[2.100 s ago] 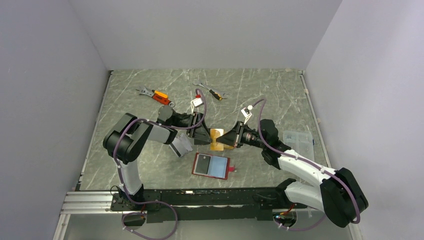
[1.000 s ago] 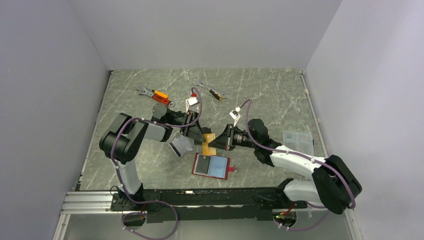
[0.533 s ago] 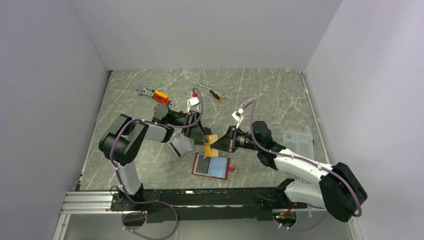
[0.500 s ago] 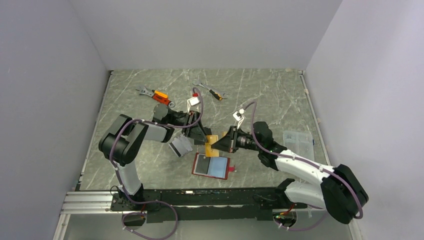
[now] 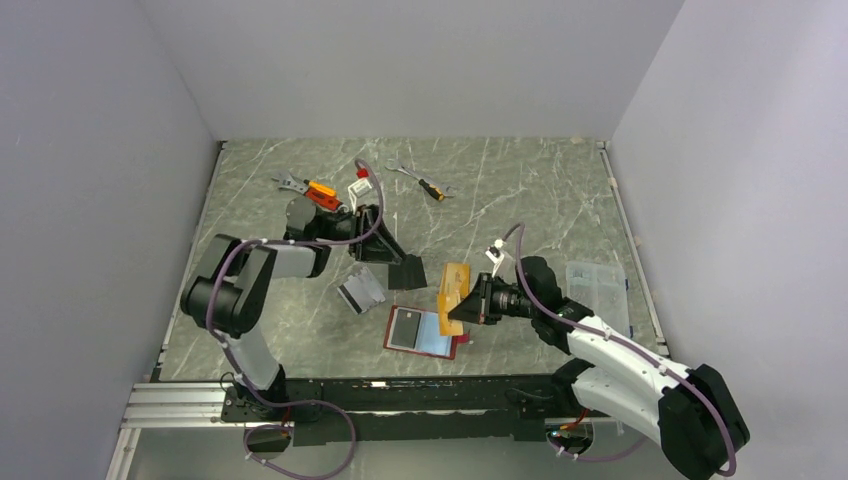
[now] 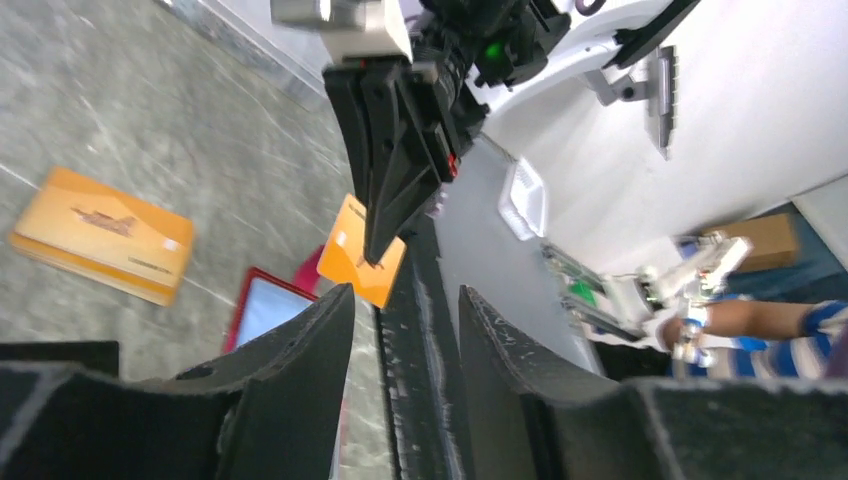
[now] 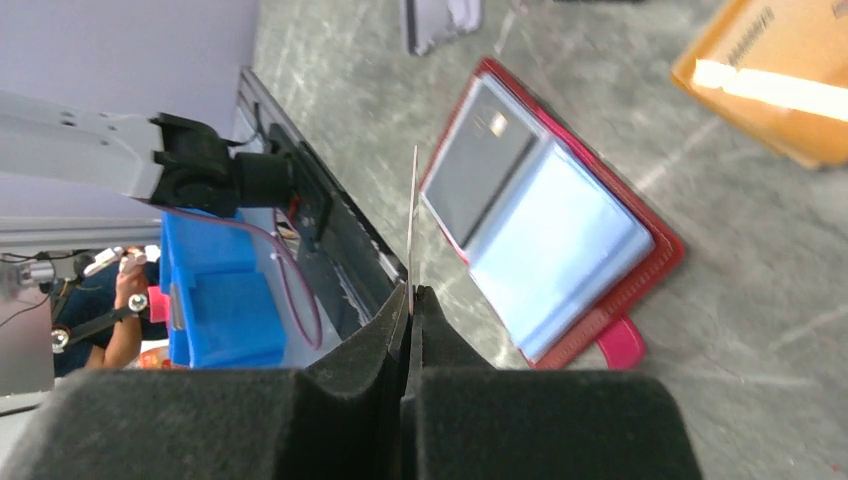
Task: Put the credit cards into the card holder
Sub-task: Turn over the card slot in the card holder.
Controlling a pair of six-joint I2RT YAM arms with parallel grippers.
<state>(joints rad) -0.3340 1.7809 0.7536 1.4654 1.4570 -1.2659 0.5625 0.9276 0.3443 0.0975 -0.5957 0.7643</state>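
Grey marbled worktop, pale walls on three sides.

- **Nearest:** red card holder, lying open and flat with its pale pockets up to take cards. One dark card already sits in a pocket.
- **Above its edge:** right hand, pressed together on an orange card. The card is held edgewise, likely for sliding into a pocket.
- **Beyond:** second orange card and silver-grey card, both flat and not yet stowed.
- **Further:** left hand, fingers spread, gripping nothing evident.
- **Farthest:** orange-handled wrench, not part of the job.
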